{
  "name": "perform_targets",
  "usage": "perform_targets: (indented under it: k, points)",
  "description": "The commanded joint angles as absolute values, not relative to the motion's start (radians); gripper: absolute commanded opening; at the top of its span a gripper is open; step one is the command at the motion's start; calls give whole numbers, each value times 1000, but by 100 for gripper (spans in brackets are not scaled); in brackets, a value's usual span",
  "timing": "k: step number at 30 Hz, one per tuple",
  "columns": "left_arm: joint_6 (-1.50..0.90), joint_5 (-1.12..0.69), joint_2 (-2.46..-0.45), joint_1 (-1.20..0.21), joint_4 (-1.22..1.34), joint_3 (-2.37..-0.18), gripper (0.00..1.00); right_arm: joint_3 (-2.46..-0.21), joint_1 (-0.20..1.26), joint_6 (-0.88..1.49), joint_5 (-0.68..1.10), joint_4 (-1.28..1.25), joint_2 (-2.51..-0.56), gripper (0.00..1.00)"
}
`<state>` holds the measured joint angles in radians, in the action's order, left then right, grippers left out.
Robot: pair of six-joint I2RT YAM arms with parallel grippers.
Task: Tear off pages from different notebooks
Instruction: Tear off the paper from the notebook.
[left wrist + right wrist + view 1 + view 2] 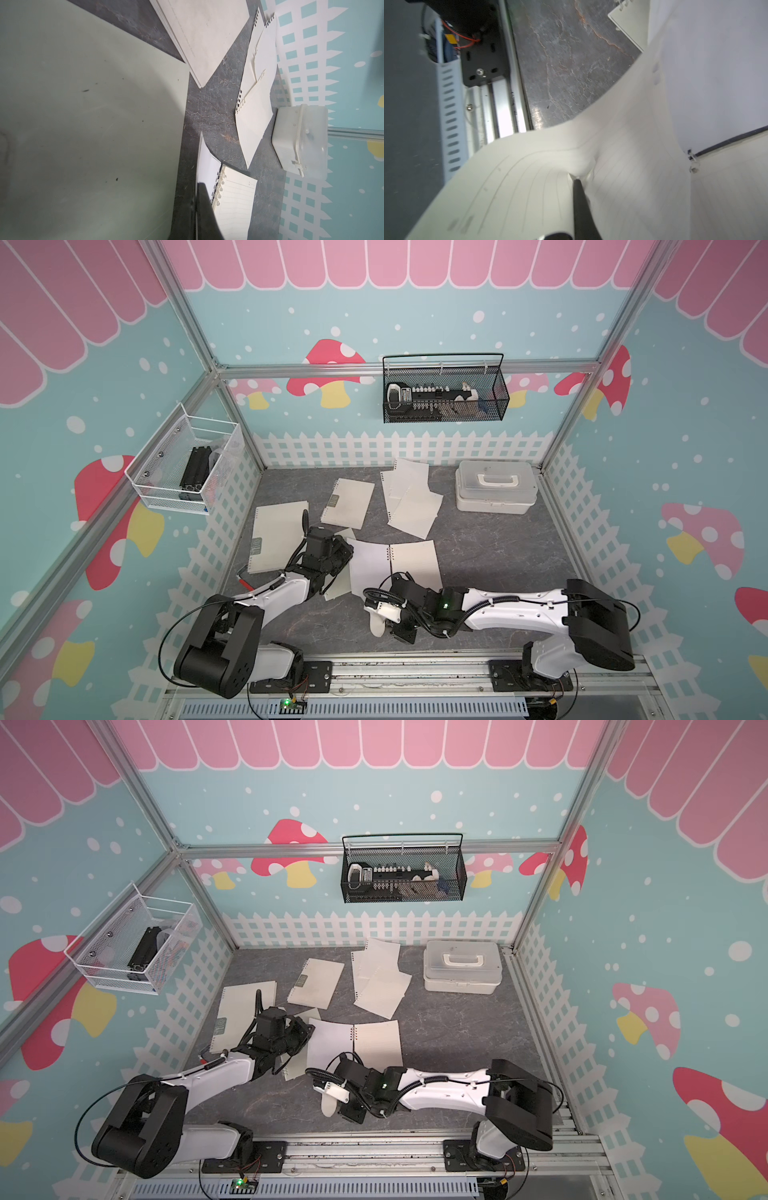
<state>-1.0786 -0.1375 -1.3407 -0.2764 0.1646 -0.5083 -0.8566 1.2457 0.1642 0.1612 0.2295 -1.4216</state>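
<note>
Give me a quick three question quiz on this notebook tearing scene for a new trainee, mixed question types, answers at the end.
1. True or false: the white lidded box stands open.
2. What is the right gripper pinching? A: a lined page. B: a pen. C: a cloth.
3. Fill in: the loose pages lie between the closed notebook and the ____.

Key: 1 false, it is closed. 2 A. 3 white lidded box.
</note>
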Motion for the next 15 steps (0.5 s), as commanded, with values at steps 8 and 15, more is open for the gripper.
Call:
perform_targets:
  k: [8,15]
  points:
    - [-1094,-101,-1322,-255,179,-506,0,-712,1285,237,364,169,-1052,0]
    - [-1077,-106,-1313,-246,161,-509,0,-698,1271,254,111,187,-818,0]
